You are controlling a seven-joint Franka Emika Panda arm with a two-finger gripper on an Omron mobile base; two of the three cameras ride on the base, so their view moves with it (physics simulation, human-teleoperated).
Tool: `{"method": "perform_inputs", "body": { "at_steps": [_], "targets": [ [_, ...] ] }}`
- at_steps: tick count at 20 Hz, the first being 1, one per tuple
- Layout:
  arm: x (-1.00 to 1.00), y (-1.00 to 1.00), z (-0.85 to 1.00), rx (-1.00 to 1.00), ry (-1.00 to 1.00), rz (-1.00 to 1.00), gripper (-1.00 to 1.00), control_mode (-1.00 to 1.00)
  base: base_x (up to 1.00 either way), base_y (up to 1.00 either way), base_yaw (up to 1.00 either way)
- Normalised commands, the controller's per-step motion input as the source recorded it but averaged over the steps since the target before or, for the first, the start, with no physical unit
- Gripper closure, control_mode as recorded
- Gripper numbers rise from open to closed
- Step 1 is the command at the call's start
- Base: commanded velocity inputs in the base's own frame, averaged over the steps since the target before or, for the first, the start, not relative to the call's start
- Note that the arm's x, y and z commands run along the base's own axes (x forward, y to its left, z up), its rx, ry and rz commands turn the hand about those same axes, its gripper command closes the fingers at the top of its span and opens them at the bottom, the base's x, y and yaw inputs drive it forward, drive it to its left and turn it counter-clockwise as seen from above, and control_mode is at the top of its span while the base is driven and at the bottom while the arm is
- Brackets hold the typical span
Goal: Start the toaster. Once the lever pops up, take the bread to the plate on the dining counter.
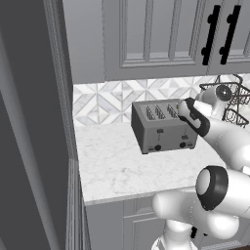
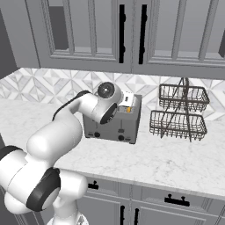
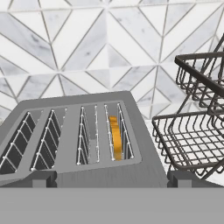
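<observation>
The toaster [image 1: 163,126] is sitting on the marble bench [image 1: 117,166], near the patterned tile backsplash [image 1: 105,100] and below the grey wall cabinets [image 1: 156,34]. In the left base view its front face is showing two small black levers and two round knobs low down, with the top slots running front to back. The white arm [image 2: 66,127] is reaching forward over the toaster, its wrist hanging above the toaster's right end, so that much of the appliance's top is being hidden in the right base view. The gripper itself is lying behind the wrist in both base views, and in the hand view its fingertips are not showing clearly at the bottom edge; going by how the hand is set, its jaws are standing wide apart with nothing between them. The hand view is looking down along the toaster's top: four long slots with wire guides are lying side by side, and the bread [image 3: 115,138] is sitting down inside the rightmost slot, its orange-tan edge showing between the wires. A small part of it is also peeking out beside the wrist in the right base view. To the right of the toaster, a two-tier dark wire basket rack [image 2: 180,112] is standing on the same bench, near the toaster but apart from it.
</observation>
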Motion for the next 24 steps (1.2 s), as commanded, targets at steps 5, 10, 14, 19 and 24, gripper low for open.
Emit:
{"method": "perform_inputs", "body": {
  "at_steps": [5,10,14,19,24],
  "targets": [
    [0.00,0.00,0.00,0.00,0.00,0.00,-1.00,-1.00,0.00,0.00,0.00],
    [0.00,0.00,0.00,0.00,0.00,0.00,-1.00,-1.00,0.00,0.00,0.00],
    [0.00,0.00,0.00,0.00,0.00,0.00,-1.00,-1.00,0.00,0.00,0.00],
    [0.00,0.00,0.00,0.00,0.00,0.00,-1.00,-1.00,0.00,0.00,0.00],
    [0.00,0.00,0.00,0.00,0.00,0.00,-1.00,-1.00,0.00,0.00,0.00]
  ]
}}
